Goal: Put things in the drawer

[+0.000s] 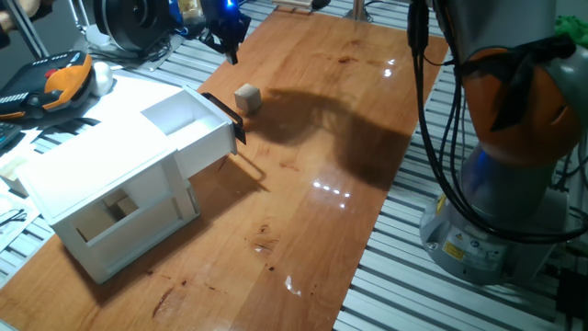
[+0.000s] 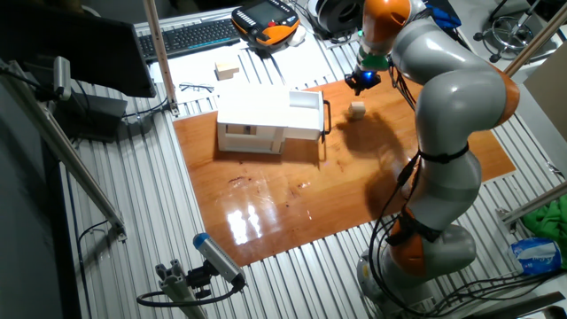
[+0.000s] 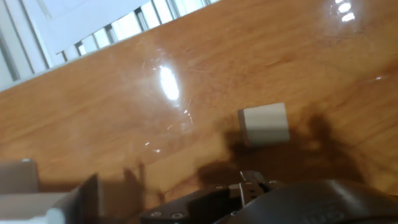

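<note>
Gripper hovering, cube waiting on the table

The gripper (image 1: 228,37) hangs above the wooden cube (image 1: 248,98), which sits beside the open drawer (image 1: 197,129); the jaws are shut.

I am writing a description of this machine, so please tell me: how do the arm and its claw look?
The arm has thick rounded silver-grey segments with orange rings at the joints. Black cables hang along it toward the base. A yellow label sits on the grey base. The claw is small and black, with a blue light glowing above it.
</note>
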Robot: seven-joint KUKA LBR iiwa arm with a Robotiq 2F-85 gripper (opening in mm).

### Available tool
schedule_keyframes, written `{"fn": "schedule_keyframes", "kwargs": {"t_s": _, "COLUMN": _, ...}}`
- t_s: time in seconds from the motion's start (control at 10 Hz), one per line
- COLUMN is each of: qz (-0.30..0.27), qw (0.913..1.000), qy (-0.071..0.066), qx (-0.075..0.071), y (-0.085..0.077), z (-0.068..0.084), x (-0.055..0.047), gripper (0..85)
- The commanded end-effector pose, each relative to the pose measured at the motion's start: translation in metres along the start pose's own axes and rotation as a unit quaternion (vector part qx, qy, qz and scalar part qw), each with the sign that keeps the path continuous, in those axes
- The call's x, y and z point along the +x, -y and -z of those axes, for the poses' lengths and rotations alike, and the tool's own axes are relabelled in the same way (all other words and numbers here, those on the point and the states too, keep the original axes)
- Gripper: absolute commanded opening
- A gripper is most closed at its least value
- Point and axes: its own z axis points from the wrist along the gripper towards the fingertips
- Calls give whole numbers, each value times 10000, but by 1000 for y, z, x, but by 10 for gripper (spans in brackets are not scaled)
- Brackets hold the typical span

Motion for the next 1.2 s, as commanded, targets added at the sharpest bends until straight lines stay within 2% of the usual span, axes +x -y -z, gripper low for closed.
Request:
{"fn": "schedule_keyframes", "kwargs": {"t_s": 0.0, "qz": 32, "qw": 10000, "qy": 38, "qx": -13, "y": 3, "z": -6, "x": -5, "gripper": 0}}
{"fn": "schedule_keyframes", "kwargs": {"t_s": 0.1, "qz": 62, "qw": 10000, "qy": 63, "qx": -37, "y": 5, "z": -13, "x": -9, "gripper": 0}}
{"fn": "schedule_keyframes", "kwargs": {"t_s": 0.5, "qz": 183, "qw": 9996, "qy": 133, "qx": -170, "y": 10, "z": -35, "x": -13, "gripper": 0}}
{"fn": "schedule_keyframes", "kwargs": {"t_s": 0.6, "qz": 266, "qw": 9992, "qy": 115, "qx": -259, "y": 13, "z": -42, "x": -15, "gripper": 0}}
{"fn": "schedule_keyframes", "kwargs": {"t_s": 0.8, "qz": 403, "qw": 9987, "qy": 99, "qx": -300, "y": 18, "z": -48, "x": -18, "gripper": 0}}
{"fn": "schedule_keyframes", "kwargs": {"t_s": 0.9, "qz": 411, "qw": 9987, "qy": 77, "qx": -293, "y": 20, "z": -47, "x": -19, "gripper": 170}}
{"fn": "schedule_keyframes", "kwargs": {"t_s": 1.0, "qz": 434, "qw": 9986, "qy": 70, "qx": -291, "y": 22, "z": -48, "x": -20, "gripper": 170}}
{"fn": "schedule_keyframes", "kwargs": {"t_s": 1.1, "qz": 519, "qw": 9982, "qy": 54, "qx": -301, "y": 25, "z": -50, "x": -21, "gripper": 0}}
